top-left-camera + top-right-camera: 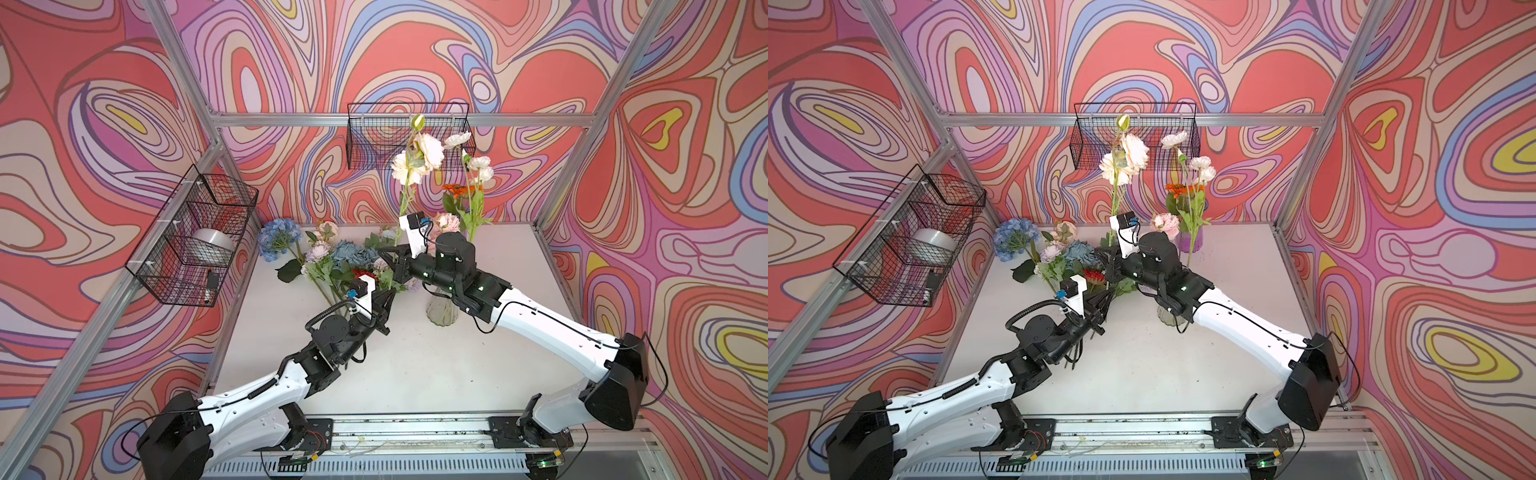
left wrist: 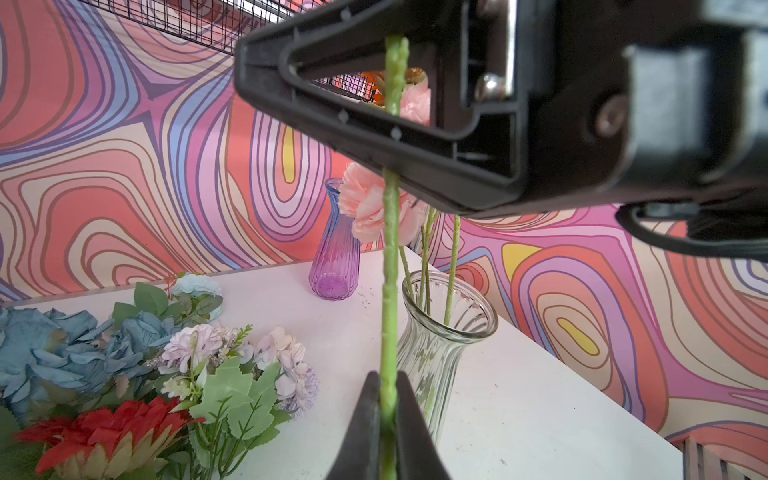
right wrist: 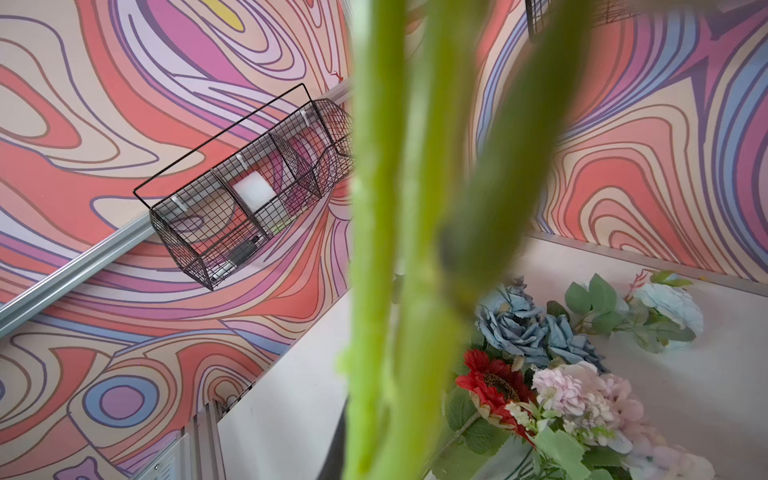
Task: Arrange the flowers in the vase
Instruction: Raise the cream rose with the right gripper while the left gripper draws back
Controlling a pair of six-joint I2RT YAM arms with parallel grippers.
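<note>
Stem (image 3: 374, 208) of peach flower (image 1: 417, 156) stands near-upright, blooms up. Right fingers (image 2: 332, 124) clamped on it; left fingers (image 2: 361, 424) flank its lower end, pinching or slack, cannot tell. Clear vase (image 2: 440, 353) just beside stem foot, right arm nearer; loose flowers (image 2: 124, 374) on bench (image 2: 540, 415).

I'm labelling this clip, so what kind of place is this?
Probably a robot test cell, not a home: aluminium frame, swirl-printed walls, two robot arms mounted on a rail.
</note>
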